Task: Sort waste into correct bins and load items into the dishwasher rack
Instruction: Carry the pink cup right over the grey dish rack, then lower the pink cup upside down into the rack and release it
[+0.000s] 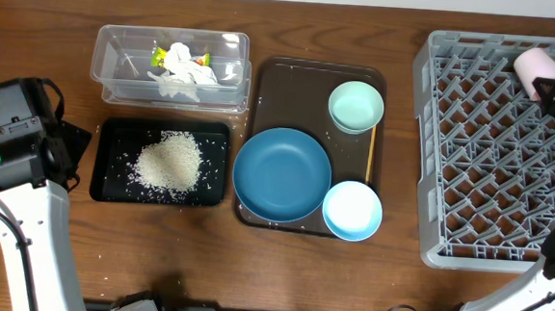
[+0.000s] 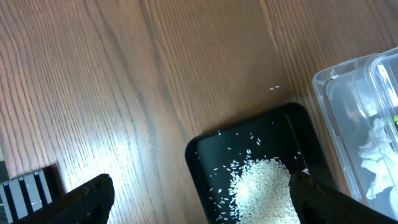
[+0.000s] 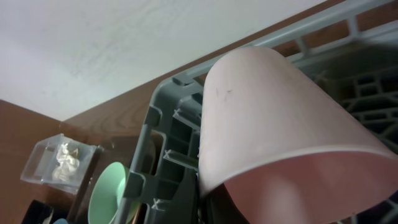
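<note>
The white rice [image 1: 169, 160] lies heaped in the black tray [image 1: 111, 189]. The tissue [image 1: 182, 65] and the green-yellow wrapper [image 1: 156, 54] lie in the clear tub [image 1: 120, 42]. The blue plate [image 1: 281, 173], light-blue bowl [image 1: 352, 209], mint-green bowl [image 1: 356, 106] and chopstick [image 1: 370, 153] sit on the brown serving tray. My right gripper [image 1: 552, 90] is shut on the pink cup [image 1: 539, 63], which it holds tilted over the far part of the grey rack [image 1: 494, 159]. The cup [image 3: 273, 118] fills the right part of the right wrist view. My left gripper [image 2: 202, 202] is open and empty over the black tray's left end [image 2: 202, 155].
The brown serving tray [image 1: 268, 78] lies between the bins and the rack. A few stray rice grains [image 2: 273, 88] lie on the wood beside the black tray. The rack's corner [image 3: 168, 143] and the mint-green bowl [image 3: 106, 193] show left of the cup.
</note>
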Controlling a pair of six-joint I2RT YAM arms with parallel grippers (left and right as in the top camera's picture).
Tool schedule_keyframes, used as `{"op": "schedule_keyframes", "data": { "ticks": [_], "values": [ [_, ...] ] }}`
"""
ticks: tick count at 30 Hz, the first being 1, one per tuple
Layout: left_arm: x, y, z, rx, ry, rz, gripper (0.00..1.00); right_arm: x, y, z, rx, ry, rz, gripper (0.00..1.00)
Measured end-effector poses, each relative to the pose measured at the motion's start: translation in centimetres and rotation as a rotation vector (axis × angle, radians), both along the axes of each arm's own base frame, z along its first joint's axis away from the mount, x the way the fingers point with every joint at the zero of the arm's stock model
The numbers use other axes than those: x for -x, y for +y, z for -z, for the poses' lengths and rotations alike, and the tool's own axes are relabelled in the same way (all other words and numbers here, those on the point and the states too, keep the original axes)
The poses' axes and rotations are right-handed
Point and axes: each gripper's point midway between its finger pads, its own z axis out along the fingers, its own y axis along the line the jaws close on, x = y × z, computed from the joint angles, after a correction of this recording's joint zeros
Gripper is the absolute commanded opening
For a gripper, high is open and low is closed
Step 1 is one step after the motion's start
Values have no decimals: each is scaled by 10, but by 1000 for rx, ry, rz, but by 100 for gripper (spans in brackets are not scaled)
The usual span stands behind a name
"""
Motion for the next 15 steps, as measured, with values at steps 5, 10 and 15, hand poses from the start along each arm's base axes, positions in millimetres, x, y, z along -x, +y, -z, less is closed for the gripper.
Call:
{"op": "schedule_keyframes", "data": {
  "ticks": [5,10,15],
  "values": [
    [0,0,0,0,0,0,92,-5,9,9,14,40,6,1],
    [0,0,0,0,0,0,92,-7,10,17,18,61,11,1],
    [0,0,0,0,0,0,92,-7,7,23,26,81,26,1]
  ]
}}
